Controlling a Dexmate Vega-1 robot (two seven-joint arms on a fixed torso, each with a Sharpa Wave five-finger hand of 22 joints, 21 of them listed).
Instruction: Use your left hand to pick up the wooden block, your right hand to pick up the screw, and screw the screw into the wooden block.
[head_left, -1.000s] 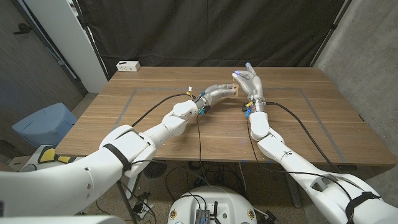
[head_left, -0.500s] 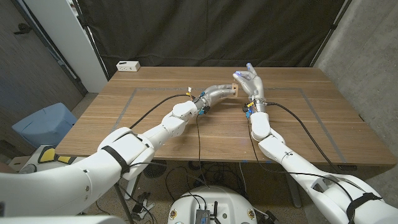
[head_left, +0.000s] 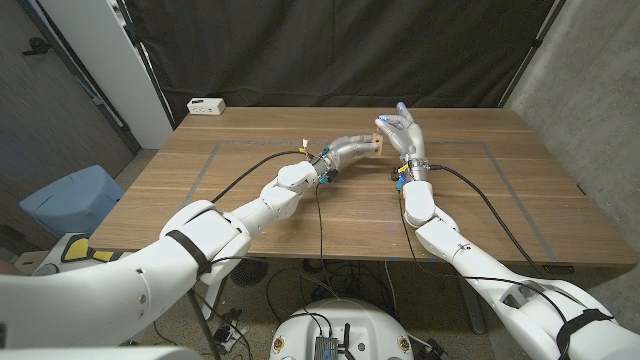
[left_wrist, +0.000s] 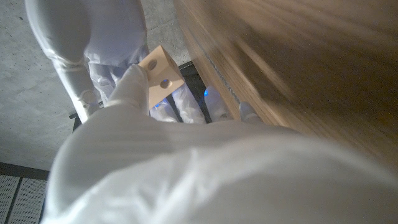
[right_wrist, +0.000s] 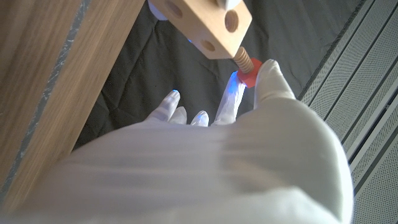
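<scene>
Overhead head camera, two close wrist cameras

Head view: left hand (head_left: 366, 143) and right hand (head_left: 402, 130) are close together at the wooden block (head_left: 381, 146), which is showing only as a small tan sliver; the screw is too small to make out there. Left wrist view: tabletop (left_wrist: 292, 68) is blurring out, and the hand's back is covering the block's (left_wrist: 159, 71) lower part. Right wrist view: block (right_wrist: 208, 25) is getting cut off at the frame edge; fingers (right_wrist: 268, 78) are hiding part of the screw's (right_wrist: 247, 71) red head.
</scene>
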